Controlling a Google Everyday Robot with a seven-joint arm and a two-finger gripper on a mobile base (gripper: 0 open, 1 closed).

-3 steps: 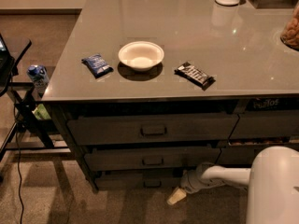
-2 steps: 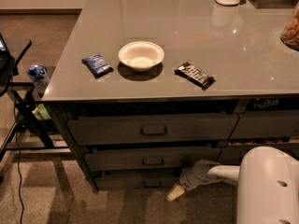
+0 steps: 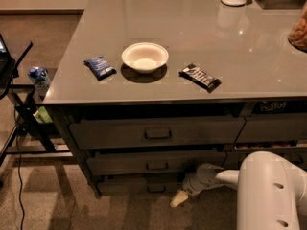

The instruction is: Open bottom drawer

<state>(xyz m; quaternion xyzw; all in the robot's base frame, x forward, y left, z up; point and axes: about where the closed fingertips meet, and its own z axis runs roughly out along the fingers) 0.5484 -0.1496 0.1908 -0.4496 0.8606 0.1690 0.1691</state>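
The bottom drawer [image 3: 129,184] is at the lower centre of the frame, the lowest of three fronts under the counter [image 3: 249,51]. The hand [image 3: 178,199] is just to the right of the drawer's handle [image 3: 156,188], pointing toward the lower left. Whether the hand is spread or pressed together cannot be told. A bowl [image 3: 144,57] stands on the counter.

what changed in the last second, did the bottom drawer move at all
Only the arm changed: its big white link slid a little to the left, toward the drawers. The claw stays low in front of the bottom drawer, just right of its handle. The drawer has not visibly moved. The bowl, blue packet and dark bar lie as before.
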